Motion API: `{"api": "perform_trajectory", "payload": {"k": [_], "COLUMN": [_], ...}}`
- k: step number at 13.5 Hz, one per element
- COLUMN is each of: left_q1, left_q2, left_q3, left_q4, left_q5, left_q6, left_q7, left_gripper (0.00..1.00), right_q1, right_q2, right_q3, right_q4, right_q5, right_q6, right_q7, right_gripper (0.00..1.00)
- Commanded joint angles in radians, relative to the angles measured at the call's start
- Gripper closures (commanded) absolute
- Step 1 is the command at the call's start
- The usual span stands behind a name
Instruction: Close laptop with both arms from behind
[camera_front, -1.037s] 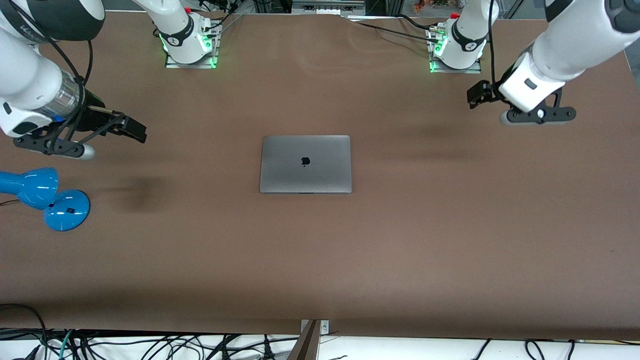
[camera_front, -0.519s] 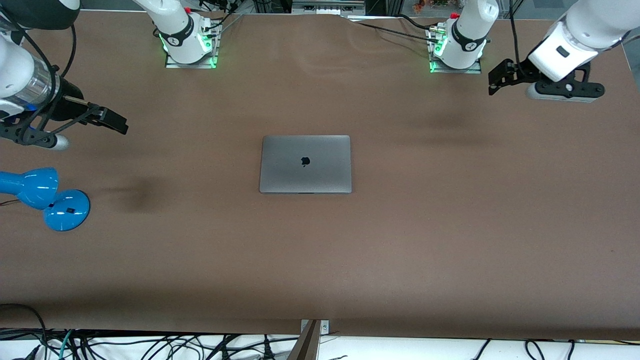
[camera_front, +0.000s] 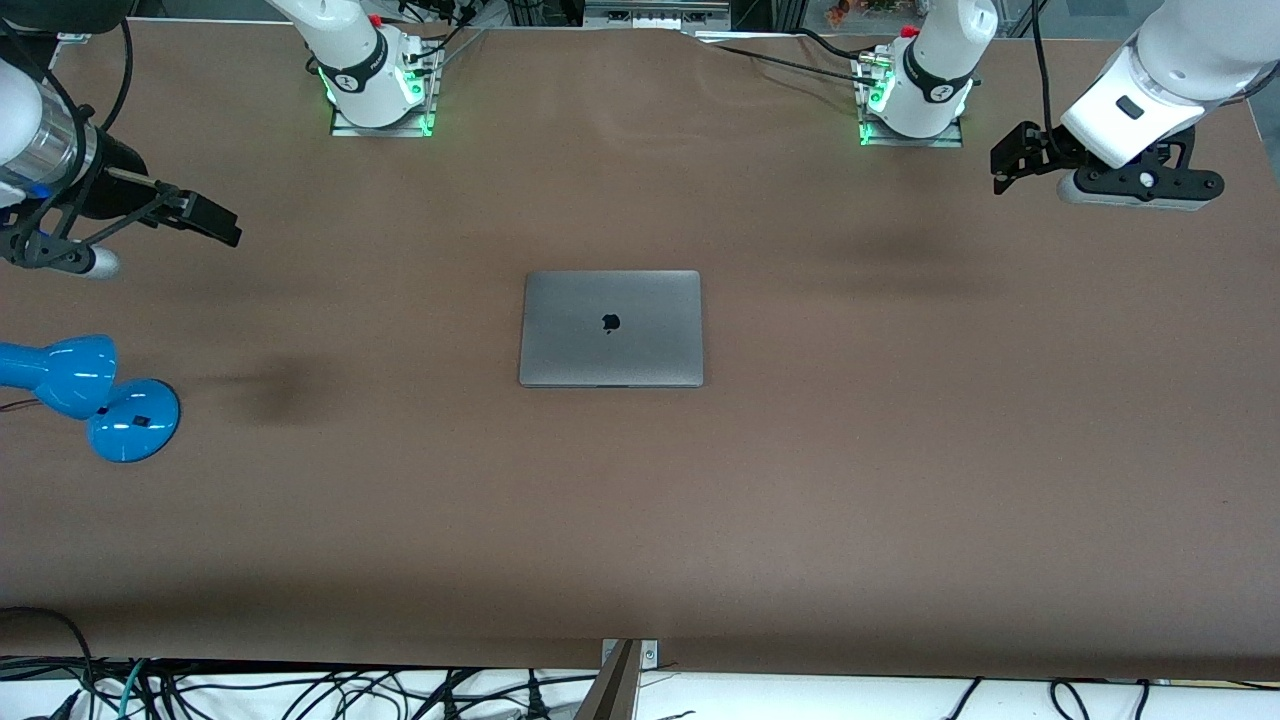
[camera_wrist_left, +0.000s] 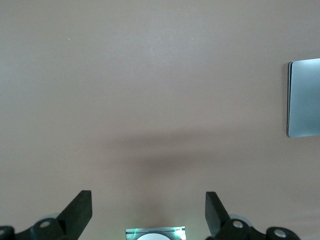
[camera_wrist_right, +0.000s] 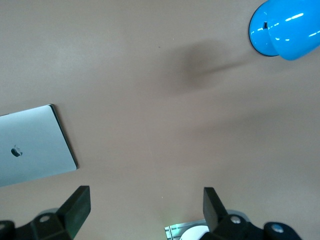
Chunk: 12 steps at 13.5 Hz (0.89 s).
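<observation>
The space-grey laptop (camera_front: 611, 328) lies shut and flat at the middle of the brown table, its dark apple logo up. It also shows in the left wrist view (camera_wrist_left: 304, 98) and the right wrist view (camera_wrist_right: 32, 145). My left gripper (camera_front: 1012, 158) is open and empty, up in the air over the table's end near the left arm's base. My right gripper (camera_front: 212, 218) is open and empty, up over the right arm's end of the table. Both grippers are well apart from the laptop.
A blue desk lamp (camera_front: 85, 390) lies on the table at the right arm's end, also in the right wrist view (camera_wrist_right: 287, 27). The arm bases (camera_front: 375, 85) (camera_front: 915, 95) stand along the table's edge farthest from the front camera. Cables hang below the near edge.
Both arms have drawn up and outward, away from the laptop, toward their own ends of the table. The laptop has not moved.
</observation>
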<state>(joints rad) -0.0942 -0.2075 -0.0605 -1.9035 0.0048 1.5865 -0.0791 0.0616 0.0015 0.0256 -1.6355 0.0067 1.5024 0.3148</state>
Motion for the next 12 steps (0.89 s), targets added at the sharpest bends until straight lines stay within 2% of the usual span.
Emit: {"api": "perform_trajectory", "payload": {"k": [1,3,12], "left_q1": [0.013,0.013,0.022], "left_q2": [0.081,0.114,0.168], "left_q3": [-0.015,-0.015,-0.013], "left_q4": [0.105,0.153,0.198], "left_q5": [0.023,0.023,0.023], "left_q6": [-0.048,-0.079,-0.079], "left_q7": [0.018,0.019,0.015], "left_gripper": [0.0,0.0,0.0], "right_q1": [-0.014,-0.014,-0.014], "right_q2": [-0.069,-0.089,-0.104], "right_q3": [0.013,0.013,0.013], "right_q4": [-0.066,-0.078,-0.098], "right_q5": [-0.013,-0.013,-0.013], "right_q6": [-0.001,-0.001,-0.002], "right_q7": [-0.014,-0.014,-0.014], "right_gripper": [0.0,0.0,0.0]}}
